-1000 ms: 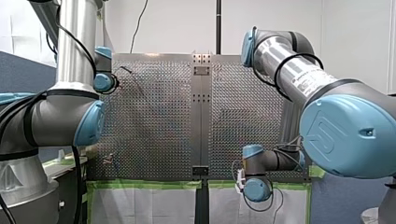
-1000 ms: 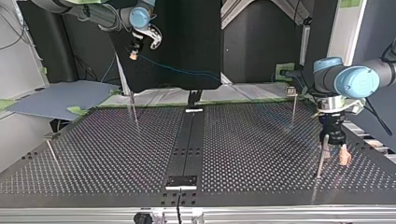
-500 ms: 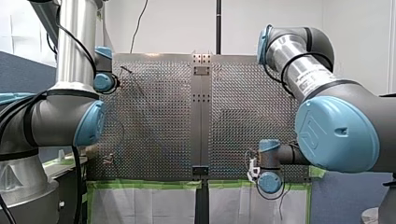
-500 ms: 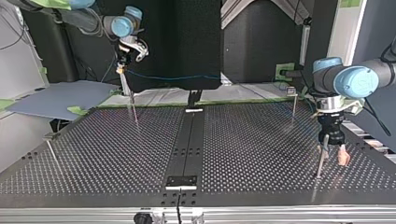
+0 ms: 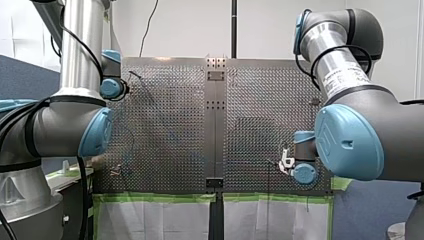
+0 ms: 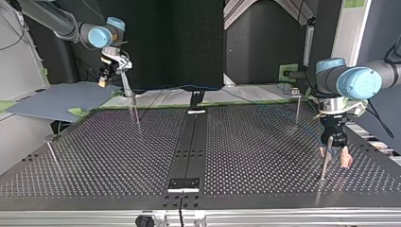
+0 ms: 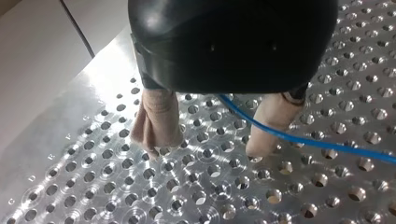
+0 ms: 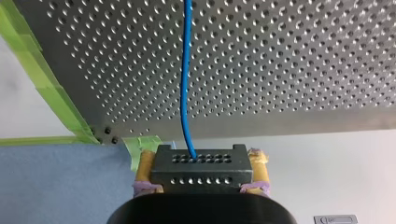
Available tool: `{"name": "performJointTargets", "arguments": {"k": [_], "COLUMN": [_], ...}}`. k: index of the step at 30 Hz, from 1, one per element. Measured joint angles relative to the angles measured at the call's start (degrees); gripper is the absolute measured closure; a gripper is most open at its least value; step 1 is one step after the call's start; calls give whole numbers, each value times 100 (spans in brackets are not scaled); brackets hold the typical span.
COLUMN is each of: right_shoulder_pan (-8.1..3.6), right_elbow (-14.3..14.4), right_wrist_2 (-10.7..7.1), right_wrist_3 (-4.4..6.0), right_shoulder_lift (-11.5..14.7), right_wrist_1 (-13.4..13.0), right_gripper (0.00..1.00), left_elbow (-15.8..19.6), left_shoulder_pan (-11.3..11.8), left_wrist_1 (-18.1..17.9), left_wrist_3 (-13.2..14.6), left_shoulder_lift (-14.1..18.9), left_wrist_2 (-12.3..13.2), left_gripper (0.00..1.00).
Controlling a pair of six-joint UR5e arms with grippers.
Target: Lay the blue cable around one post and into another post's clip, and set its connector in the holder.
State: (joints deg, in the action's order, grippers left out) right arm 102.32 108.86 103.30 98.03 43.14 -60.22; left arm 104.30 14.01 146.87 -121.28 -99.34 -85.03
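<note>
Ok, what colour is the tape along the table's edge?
Bright green tape, clearest in the right wrist view.

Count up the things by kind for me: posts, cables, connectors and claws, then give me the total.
Posts: 4
Blue cable: 1
Connector: 1
Claws: 2, my left claw and my right claw
Total: 8

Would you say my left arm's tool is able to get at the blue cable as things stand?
Probably yes: the left tool is open, and the blue cable runs out from between its fingers, across one of them, with a post close by.
</note>
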Motion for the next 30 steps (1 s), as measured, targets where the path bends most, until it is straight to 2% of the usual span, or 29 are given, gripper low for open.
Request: {"name": "performJointTargets", "arguments": {"k": [4,9,15,25,27,30], "right_shoulder_pan": [-245,-516,-875,-1487,-1552,-1553], "right_elbow": [3,1,-12,-47,-67,-109], "right_wrist_2": [-245,-516,-875,-1491,-1600,-1777], "right_wrist_3": [-35,-99,-396,-1006,-1116,-1293], "right_shoulder_lift": [-36,-243,-409,-423,-423,-423], "right_wrist_1": [-14,-173,-229,-122,-67,55], "right_gripper": [100,100,100,100,100,100], "left_elbow": [0,0,0,0,0,0], "left_shoulder_pan": [-4,-12,-21,-52,-57,-63], "left_wrist_1": [0,0,-3,-5,-3,-1], "left_wrist_3": [0,0,0,-24,-53,-73], "left_shoulder_lift": [0,0,0,3,3,2], "left_wrist_2": [0,1,2,5,7,8], "left_gripper": [0,0,0,0,0,0]}}
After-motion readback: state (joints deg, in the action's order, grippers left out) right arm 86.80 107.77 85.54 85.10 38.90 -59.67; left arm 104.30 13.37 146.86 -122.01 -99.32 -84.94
